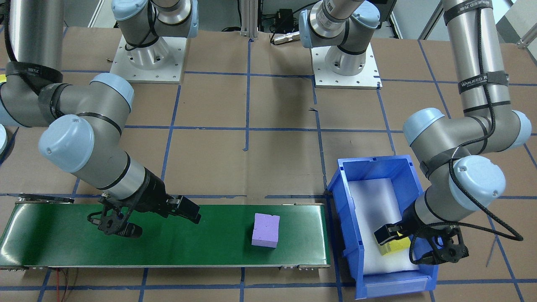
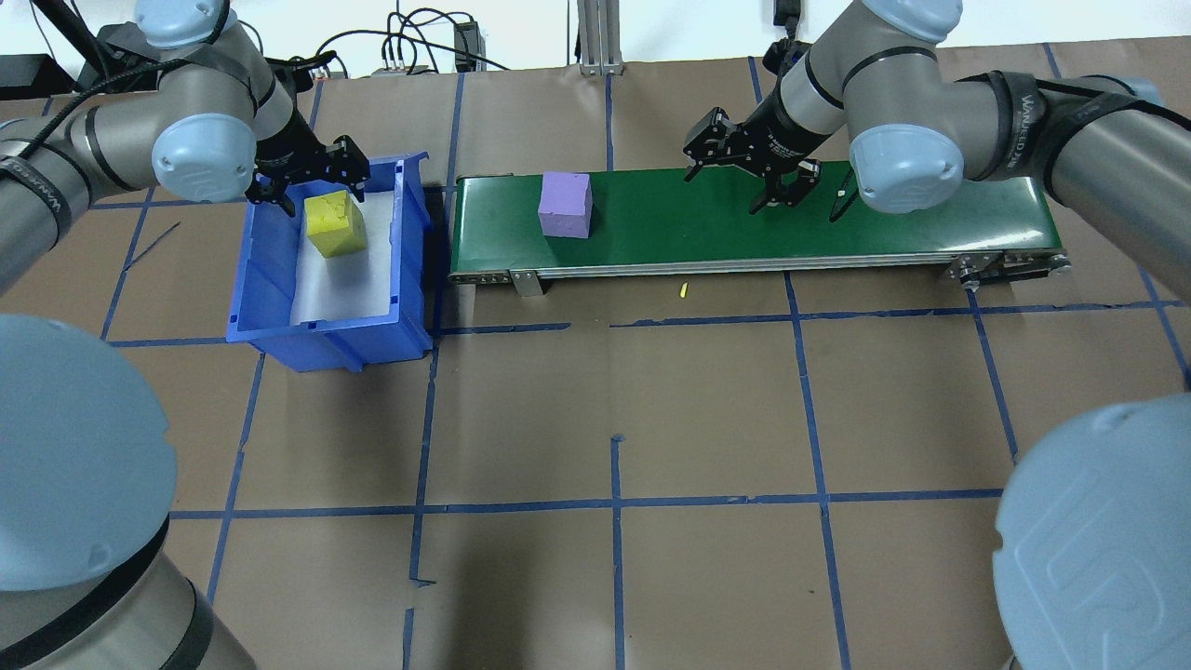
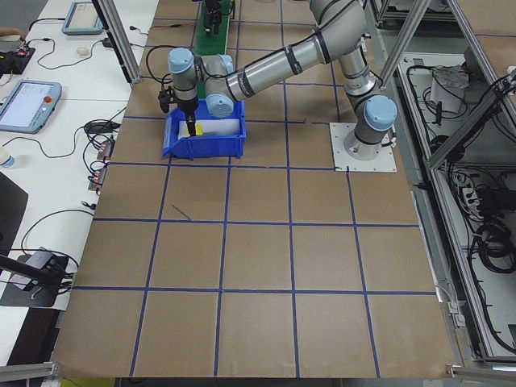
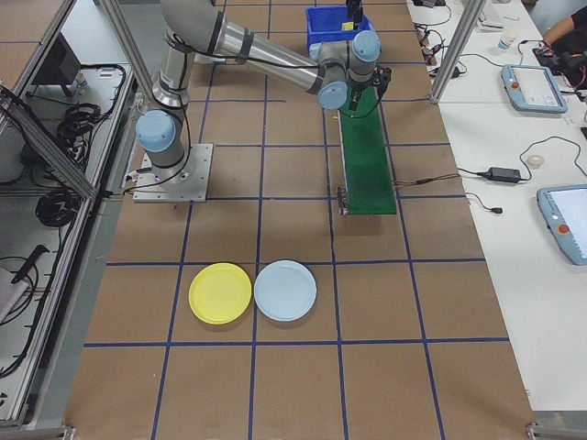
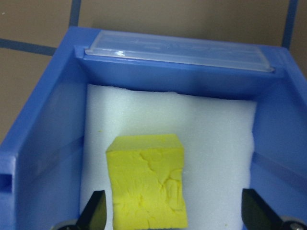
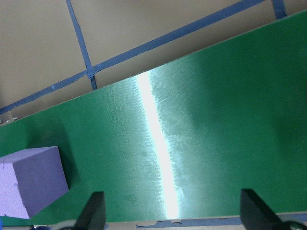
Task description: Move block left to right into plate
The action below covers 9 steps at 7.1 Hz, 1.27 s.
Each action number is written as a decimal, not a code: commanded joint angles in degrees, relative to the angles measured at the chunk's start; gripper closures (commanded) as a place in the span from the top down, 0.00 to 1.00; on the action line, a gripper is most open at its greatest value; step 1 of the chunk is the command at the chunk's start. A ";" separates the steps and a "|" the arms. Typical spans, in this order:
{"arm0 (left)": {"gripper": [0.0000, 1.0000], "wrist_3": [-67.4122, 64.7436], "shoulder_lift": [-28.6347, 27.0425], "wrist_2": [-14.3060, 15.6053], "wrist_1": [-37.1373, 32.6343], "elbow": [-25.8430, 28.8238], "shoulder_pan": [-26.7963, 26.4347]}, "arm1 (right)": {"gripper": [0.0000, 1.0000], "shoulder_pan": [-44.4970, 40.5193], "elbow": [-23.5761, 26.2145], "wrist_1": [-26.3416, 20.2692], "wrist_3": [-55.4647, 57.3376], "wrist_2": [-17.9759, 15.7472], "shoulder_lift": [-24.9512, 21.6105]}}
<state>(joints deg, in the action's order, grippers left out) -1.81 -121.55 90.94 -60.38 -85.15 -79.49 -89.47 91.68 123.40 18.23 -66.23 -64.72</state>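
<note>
A yellow block [image 5: 146, 182] lies on white foam inside the blue bin [image 5: 48, 120], also seen from overhead as the yellow block [image 2: 335, 223]. My left gripper [image 5: 175, 215] hangs open over it, with the block between the fingers and nearer the left one. A purple block [image 2: 565, 205] sits on the green conveyor [image 2: 884, 233] at the end next to the bin. My right gripper [image 2: 744, 177] hovers open over the middle of the belt, holding nothing. In the exterior right view a yellow plate [image 4: 220, 292] and a light blue plate [image 4: 285, 290] lie side by side on the table.
The bin [image 2: 326, 335] stands just off the conveyor's left end. A small yellow scrap [image 2: 682, 290] lies on the table in front of the belt. Brown paper with blue tape lines covers the table [image 2: 614, 419].
</note>
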 commanded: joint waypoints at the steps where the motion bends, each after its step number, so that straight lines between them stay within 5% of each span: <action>1: 0.98 -2.30 -0.96 -0.06 1.05 -0.46 0.04 | 1.00 0.00 -0.01 0.26 -0.04 0.40 0.29; 2: 0.72 -2.58 -1.49 -0.24 1.66 -0.55 0.04 | 1.00 0.00 0.08 0.26 -0.56 0.40 0.38; 5: 0.32 -2.41 -1.06 -0.24 1.67 -0.20 0.04 | 1.00 -0.09 0.51 0.26 -1.18 0.40 0.29; 9: 0.31 -2.41 10.70 -3.41 -5.61 0.25 -8.53 | 1.00 -0.09 0.69 0.35 -1.71 0.40 0.47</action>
<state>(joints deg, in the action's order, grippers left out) -4.29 -114.21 87.75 -63.63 -84.61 -83.93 -89.57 92.33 123.69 16.56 -65.83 -64.29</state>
